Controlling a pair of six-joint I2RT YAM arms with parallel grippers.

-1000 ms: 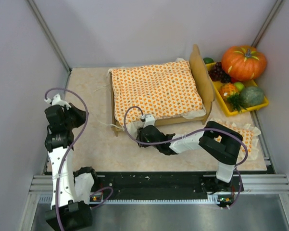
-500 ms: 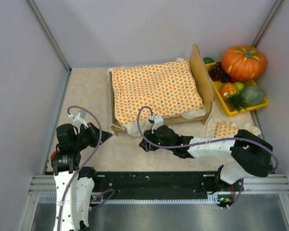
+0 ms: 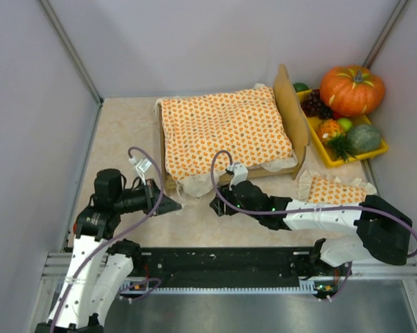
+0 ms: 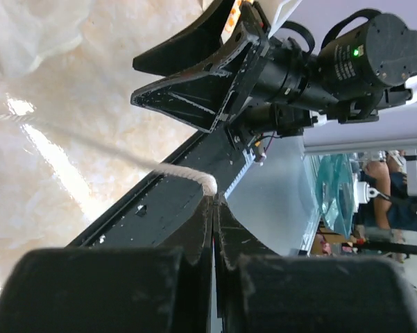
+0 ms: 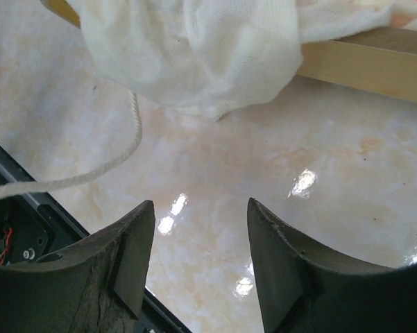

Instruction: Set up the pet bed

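Currently, left claw (image 4: 213, 202) is clamped on a white cord (image 4: 184, 171); right claw (image 5: 200, 229) stands open, empty, over the surface (image 5: 277, 152) beside the pet bed (image 5: 361, 66).

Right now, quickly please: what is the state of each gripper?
The left gripper is closed, pinching the white cord.
The right gripper is open, holding nothing.

Plain grey walls (image 3: 229, 41) on three sides – glossy beige marble-look tabletop (image 3: 125, 132) – black rail (image 3: 222, 263) at near edge
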